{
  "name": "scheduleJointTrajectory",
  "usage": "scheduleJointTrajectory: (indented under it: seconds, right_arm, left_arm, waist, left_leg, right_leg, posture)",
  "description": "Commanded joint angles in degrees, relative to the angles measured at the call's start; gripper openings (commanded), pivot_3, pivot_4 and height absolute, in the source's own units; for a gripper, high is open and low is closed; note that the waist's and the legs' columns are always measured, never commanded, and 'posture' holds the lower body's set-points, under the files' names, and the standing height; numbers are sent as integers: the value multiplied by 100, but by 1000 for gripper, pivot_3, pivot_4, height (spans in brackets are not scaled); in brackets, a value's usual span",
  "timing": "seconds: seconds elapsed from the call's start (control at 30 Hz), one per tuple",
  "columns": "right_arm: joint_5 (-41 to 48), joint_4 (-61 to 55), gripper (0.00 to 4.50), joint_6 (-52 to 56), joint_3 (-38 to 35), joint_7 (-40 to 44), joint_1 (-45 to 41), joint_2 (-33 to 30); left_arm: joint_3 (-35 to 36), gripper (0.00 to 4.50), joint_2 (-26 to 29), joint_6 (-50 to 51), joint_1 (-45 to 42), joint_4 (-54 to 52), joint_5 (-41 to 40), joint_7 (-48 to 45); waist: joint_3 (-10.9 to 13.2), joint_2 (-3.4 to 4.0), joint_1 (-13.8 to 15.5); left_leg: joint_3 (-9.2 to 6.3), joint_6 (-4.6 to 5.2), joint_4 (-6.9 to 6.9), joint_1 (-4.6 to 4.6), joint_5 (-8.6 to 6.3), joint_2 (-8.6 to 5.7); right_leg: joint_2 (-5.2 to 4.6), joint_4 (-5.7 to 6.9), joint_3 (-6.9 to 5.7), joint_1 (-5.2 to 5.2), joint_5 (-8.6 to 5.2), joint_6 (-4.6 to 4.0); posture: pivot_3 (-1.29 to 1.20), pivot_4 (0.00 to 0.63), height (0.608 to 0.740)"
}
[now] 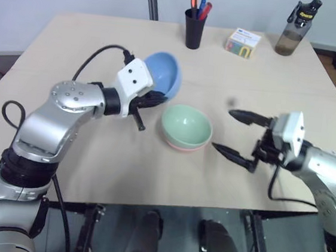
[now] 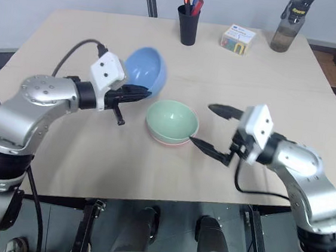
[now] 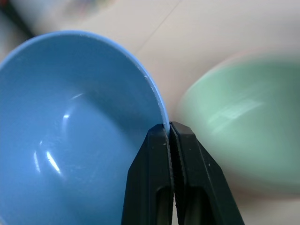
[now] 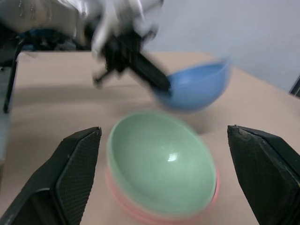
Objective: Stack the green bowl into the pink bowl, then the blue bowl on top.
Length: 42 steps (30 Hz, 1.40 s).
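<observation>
The small round sky-blue plastic bowl [image 1: 163, 73] hangs tilted above the counter [image 1: 249, 92], its rim pinched by the left end effector [image 3: 168, 129] – just beside the mint-green plastic bowl [image 1: 186, 124] nested in the salmon-pink plastic bowl [image 4: 140, 213], while the right end effector [image 1: 234, 133] stands spread beside them.

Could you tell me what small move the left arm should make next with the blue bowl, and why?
Probably carry it sideways until it is centred over the stack, then lower it. The left gripper is shut on the rim of the blue bowl, held tilted in the air beside the green bowl, which already sits in the pink bowl. The right gripper is open, off to the stack's other side.
</observation>
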Motion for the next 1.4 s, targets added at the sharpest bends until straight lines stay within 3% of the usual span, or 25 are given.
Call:
scheduleJointTrajectory:
  seconds: [0.03, 0.2, 0.33, 0.43, 0.6, 0.67, 0.87, 0.93, 1.03, 1.23, 1.4]
  right_arm:
    - [245, -548, 4500, -386, -802, 133, 738, -148]
    - [156, -536, 4500, -783, -1758, 246, 1882, -238]
    - [62, -452, 4500, -1038, -2088, 295, 2238, -289]
    - [84, -454, 4500, -1069, -2090, 243, 2252, -339]
    - [88, -397, 4500, -1053, -1895, 201, 2013, -477]
    - [20, -291, 4500, -956, -1655, 192, 1801, -581]
    - [305, 301, 4500, -137, -1042, 203, 1012, -906]
    - [358, 729, 4500, 17, -843, 260, 542, -915]
    - [231, 1255, 4500, 3, -592, 399, 67, -946]
    - [88, 1877, 4500, -227, -569, 966, -238, -1250]
    - [155, 1961, 4500, -193, -742, 1232, -111, -1496]
  left_arm:
    - [84, 24, -52, -351, -344, 155, -335, -677]
    - [-268, 24, -139, -750, -688, 673, -369, -1665]
    - [-524, 24, -316, -1051, -894, 1063, -297, -2169]
    - [-610, 851, -383, -832, -1012, 1173, -456, -2480]
    - [-454, 3061, -509, -825, -1054, 1258, -309, -2200]
    - [-132, 3061, -424, -512, -887, 1066, -479, -1924]
    - [918, 3061, -279, -300, 451, 248, -339, -703]
    - [1513, 3608, -230, 236, 1147, -158, -948, -629]
    - [2025, 4319, -182, 300, 2126, -661, -1103, -515]
    - [3146, 4319, -356, 695, 3842, -1673, -1713, -127]
    - [3484, 4319, -371, 515, 4632, -1849, -1768, -81]
  waist:
    - [0, 0, 0]
    - [-2, 0, -10]
    - [-2, 0, -6]
    - [-2, 0, -15]
    - [-2, 0, -8]
    - [-2, 0, -31]
    - [-2, 0, -77]
    - [-3, -1, -111]
    - [0, -6, -145]
    - [0, -3, -62]
    - [-3, 0, 1]
  left_leg:
    - [0, 0, 2, 6, 0, 0]
    - [2, 1, 31, 15, 1, 1]
    - [4, 1, 35, 15, 1, 1]
    - [4, 2, 35, 13, 1, 1]
    - [3, 2, 35, 13, 1, 1]
    - [2, 2, 35, 13, 1, 2]
    - [1, 2, 32, 13, 1, 3]
    - [3, 2, 32, 13, 1, 2]
    - [6, 2, 33, 15, 1, 4]
    - [5, 1, 33, 14, 0, 4]
    - [6, 1, 35, 20, 0, 4]
  right_leg:
    - [1, 1, 0, 6, -7, 4]
    - [1, 6, 2, 24, -24, 1]
    - [1, 6, 5, 25, -24, 1]
    - [2, 7, 5, 24, -24, 1]
    - [2, 7, 5, 25, -24, 2]
    - [3, 7, 5, 25, -24, 2]
    - [3, 10, 5, 24, -24, 1]
    - [0, 10, 8, 24, -21, -3]
    - [0, 10, 9, 24, -20, -5]
    - [-2, 7, 6, 24, -19, -11]
    - [-4, 9, 4, 24, -24, -3]
  posture:
    - [0, 150, 740]
    - [0, 150, 740]
    - [0, 150, 740]
    - [0, 150, 740]
    - [0, 150, 740]
    - [0, 150, 740]
    - [0, 150, 740]
    - [0, 150, 740]
    - [0, 150, 740]
    - [0, 150, 740]
    - [0, 150, 740]
